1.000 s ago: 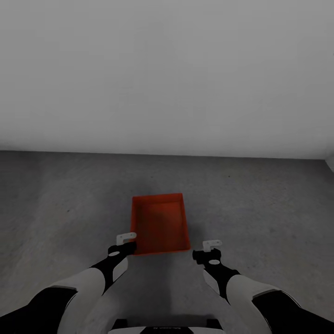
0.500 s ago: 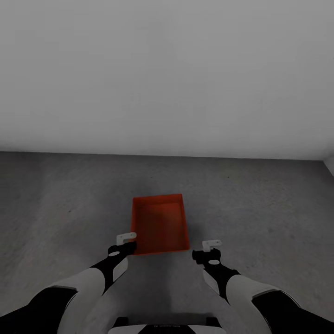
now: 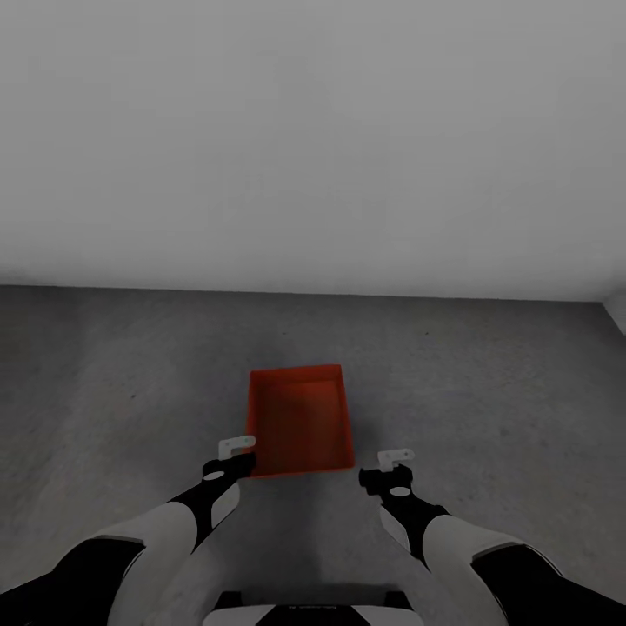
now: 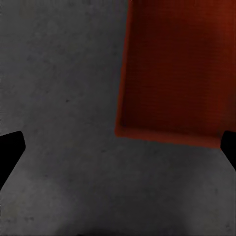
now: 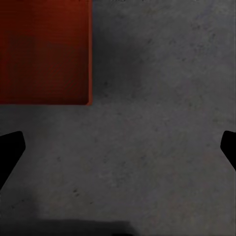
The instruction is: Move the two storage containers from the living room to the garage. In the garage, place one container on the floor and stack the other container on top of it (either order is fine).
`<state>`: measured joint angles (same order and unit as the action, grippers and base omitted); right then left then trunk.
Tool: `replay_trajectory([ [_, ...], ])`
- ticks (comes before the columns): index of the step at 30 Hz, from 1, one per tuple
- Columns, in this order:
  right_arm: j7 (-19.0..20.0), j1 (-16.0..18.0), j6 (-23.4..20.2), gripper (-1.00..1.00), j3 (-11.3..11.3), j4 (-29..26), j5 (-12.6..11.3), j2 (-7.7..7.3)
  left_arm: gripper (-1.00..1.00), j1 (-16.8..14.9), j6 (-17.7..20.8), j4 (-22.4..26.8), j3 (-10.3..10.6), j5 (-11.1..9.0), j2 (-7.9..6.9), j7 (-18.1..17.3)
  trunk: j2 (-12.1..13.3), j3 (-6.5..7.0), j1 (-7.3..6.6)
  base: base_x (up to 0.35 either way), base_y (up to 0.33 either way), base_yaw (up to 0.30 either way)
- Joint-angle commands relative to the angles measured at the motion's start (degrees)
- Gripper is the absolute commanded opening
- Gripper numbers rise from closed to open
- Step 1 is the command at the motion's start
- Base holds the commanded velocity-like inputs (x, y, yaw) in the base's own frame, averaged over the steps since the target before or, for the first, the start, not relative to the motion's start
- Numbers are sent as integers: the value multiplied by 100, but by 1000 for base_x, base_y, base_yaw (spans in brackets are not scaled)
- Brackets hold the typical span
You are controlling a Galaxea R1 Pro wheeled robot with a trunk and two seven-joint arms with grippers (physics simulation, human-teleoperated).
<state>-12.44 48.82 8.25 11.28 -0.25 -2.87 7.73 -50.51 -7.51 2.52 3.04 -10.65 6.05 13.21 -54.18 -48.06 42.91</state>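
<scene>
Backing cleanly off the storage container point(image 3: 300, 420) looks like the sensible move here: it sits open side up on the dark concrete floor point(image 3: 487, 382), and both arms hang just short of its near end. The left gripper point(image 3: 235, 454) hovers at the bin's near left corner, fingers spread wide and holding nothing; the bin lies ahead and just to its right. The right gripper point(image 3: 389, 462) is likewise spread and empty, the bin ahead and to its left, slightly apart. Lifting both straight up before turning should avoid nudging the thin walls. The near wall's foot is hard to read, and each wrist view cuts the bin point(image 4: 177, 69) off, as does the right point(image 5: 44, 49)
</scene>
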Motion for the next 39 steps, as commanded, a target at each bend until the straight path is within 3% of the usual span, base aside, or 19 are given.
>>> replay_trajectory([
  [1,-21,4,14,100,42,8,-33,2,100,-3,-22,-6,33,-51,1,15,39,15,-22,0,0,0],
  [39,-13,4,11,100,41,16,-138,17,100,-3,-22,-6,38,-51,1,15,1563,745,-857,0,0,-18],
])
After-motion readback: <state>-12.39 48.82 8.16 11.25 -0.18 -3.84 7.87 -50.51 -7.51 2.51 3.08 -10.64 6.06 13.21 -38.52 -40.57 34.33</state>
